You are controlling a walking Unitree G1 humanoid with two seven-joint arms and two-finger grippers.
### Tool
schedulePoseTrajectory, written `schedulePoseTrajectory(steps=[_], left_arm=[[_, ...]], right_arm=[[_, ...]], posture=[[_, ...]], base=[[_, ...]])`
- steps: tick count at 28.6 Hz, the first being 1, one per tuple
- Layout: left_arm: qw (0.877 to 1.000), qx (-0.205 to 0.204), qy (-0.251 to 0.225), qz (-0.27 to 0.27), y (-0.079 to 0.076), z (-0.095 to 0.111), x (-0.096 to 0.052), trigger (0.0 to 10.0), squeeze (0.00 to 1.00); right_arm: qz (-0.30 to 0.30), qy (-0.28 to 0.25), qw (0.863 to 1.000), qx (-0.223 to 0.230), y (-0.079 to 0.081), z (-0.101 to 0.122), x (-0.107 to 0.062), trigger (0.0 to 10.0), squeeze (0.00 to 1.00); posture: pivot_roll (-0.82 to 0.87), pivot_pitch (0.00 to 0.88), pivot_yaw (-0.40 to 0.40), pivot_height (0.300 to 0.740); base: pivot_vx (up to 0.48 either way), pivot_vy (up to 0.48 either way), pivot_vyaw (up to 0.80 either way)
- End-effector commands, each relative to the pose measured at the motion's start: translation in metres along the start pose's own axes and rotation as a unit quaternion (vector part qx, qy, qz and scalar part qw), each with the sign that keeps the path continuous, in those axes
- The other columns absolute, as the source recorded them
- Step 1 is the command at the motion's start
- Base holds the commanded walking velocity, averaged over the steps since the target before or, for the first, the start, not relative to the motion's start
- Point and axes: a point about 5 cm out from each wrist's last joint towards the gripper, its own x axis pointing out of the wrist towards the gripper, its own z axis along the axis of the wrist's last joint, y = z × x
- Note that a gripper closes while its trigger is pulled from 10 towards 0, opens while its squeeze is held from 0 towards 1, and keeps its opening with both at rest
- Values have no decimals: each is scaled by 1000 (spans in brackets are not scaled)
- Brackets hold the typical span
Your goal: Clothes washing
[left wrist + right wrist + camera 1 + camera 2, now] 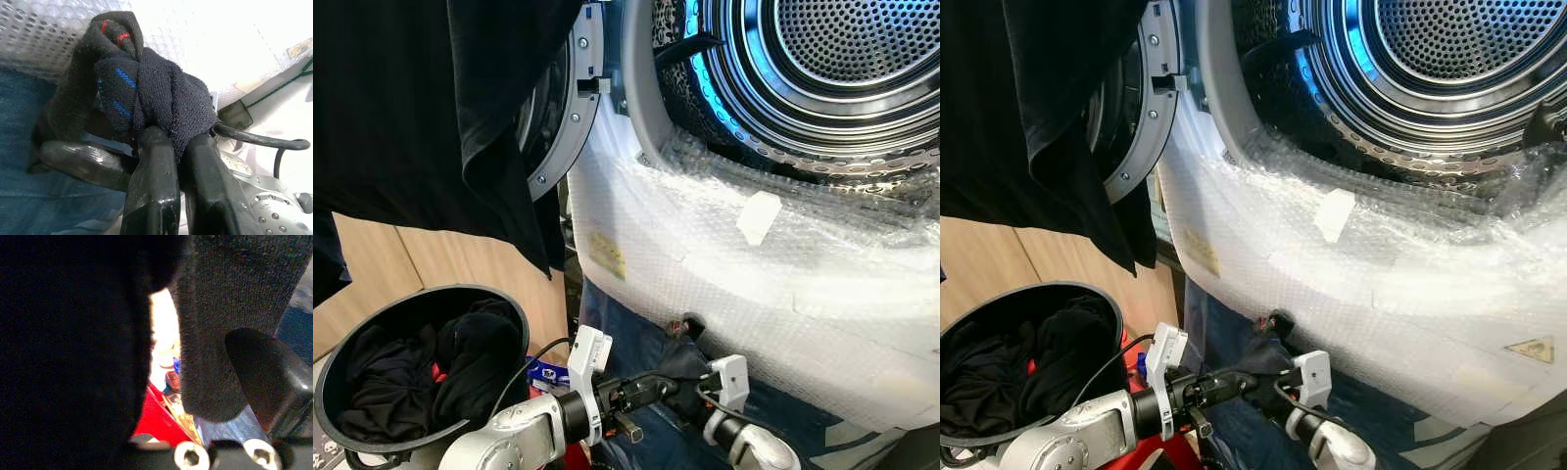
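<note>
Bottom centre: left gripper (168, 147) fingers clamped on dark sock bundle (146, 83), ready for drum (842, 49), upper right; right gripper (1268, 377) fingers impossible to tell.

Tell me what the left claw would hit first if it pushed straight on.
The left claw already pinches a dark sock; beyond it, probably the bubble-wrapped washer front, though depth is unclear.

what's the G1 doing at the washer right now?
It's mid laundry load. Both grippers meet low in front of the bubble-wrapped washer, holding a bunched dark sock between them: the left gripper is clamped on it, the right gripper is against the same bundle. The drum is open, and a black bucket of dark clothes sits to the robot's left.
</note>
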Motion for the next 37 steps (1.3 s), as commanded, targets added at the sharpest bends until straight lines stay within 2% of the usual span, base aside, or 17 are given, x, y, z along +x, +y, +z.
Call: schedulePoseTrajectory(steps=[1, 5, 6, 7, 9, 10, 11, 12, 13, 14, 21, 24, 25, 26, 31, 37], left_arm=[[1000, 6, 8, -8, -2, 1, 2, 0, 0], [1000, 6, 10, -6, 0, 0, 3, 0, 0], [1000, 5, 10, -6, -1, -1, 3, 0, 0], [1000, 5, 9, -6, -1, 0, 3, 0, 0], [1000, 4, 8, -7, -1, 0, 3, 0, 0], [1000, 3, 8, -7, -1, -1, 4, 0, 0], [1000, 4, 9, -8, -1, -1, 4, 0, 0], [1000, 4, 9, -8, -1, -1, 4, 0, 0], [1000, 3, 8, -9, -1, -1, 4, 0, 0], [1000, 3, 8, -9, -2, -1, 4, 0, 0], [1000, 2, 4, -8, -2, -1, 4, 0, 0], [1000, 2, 5, -8, -2, -1, 4, 0, 0], [1000, 1, 5, -9, -2, -1, 4, 0, 0], [1000, 2, 5, -9, -2, -1, 4, 0, 0], [1000, 1, 7, -12, -2, -2, 4, 0, 0], [1000, -1, 9, -16, -3, -2, 4, 0, 0]], right_arm=[[-19, -9, 1000, -1, 4, 5, 5, 10000, 0], [-73, -10, 997, -3, -3, 6, 5, 10000, 0], [-85, -15, 996, 1, -5, 8, 5, 7255, 0], [-107, -22, 994, 1, -10, 11, 4, 0, 0], [-126, -22, 992, -7, -14, 13, 3, 0, 0], [-154, -18, 988, -17, -19, 14, 2, 627, 0], [-195, -18, 980, -18, -26, 16, 0, 3922, 0], [-210, -18, 977, -13, -29, 17, -1, 3882, 0], [-221, -20, 975, -10, -31, 17, -2, 2784, 0], [-225, -21, 974, -8, -31, 18, -2, 0, 0], [-216, -30, 976, 0, -28, 17, 0, 0, 0], [-182, -35, 982, 18, -21, 17, 2, 0, 0], [-139, -30, 990, 13, -14, 15, 3, 3608, 0], [-125, -27, 992, 11, -11, 13, 3, 10000, 0], [-114, -29, 993, 17, -8, 13, 4, 10000, 0], [-59, -42, 997, 32, 7, 17, 7, 10000, 0]], posture=[[39, 0, -23, 740], [39, 0, -23, 740], [37, 0, -24, 740], [37, 0, -24, 740], [37, 0, -24, 740], [37, 0, -24, 740], [33, 0, -28, 740], [33, 0, -28, 740], [33, 0, -28, 740], [33, 0, -28, 740], [40, 0, -35, 740], [40, 0, -35, 740], [40, 0, -35, 740], [40, 0, -35, 740], [35, 0, -34, 740], [38, 0, -30, 740]], base=[[0, 0, 0], [0, 0, 0], [0, 0, 0], [0, 0, 0], [0, 0, 0], [0, 0, 0], [0, 0, 0], [0, 0, 0], [0, 0, 0], [0, 0, 0], [0, 0, 0], [0, 0, 0], [0, 0, 0], [0, 0, 0], [0, 0, 0], [0, 0, 0]])
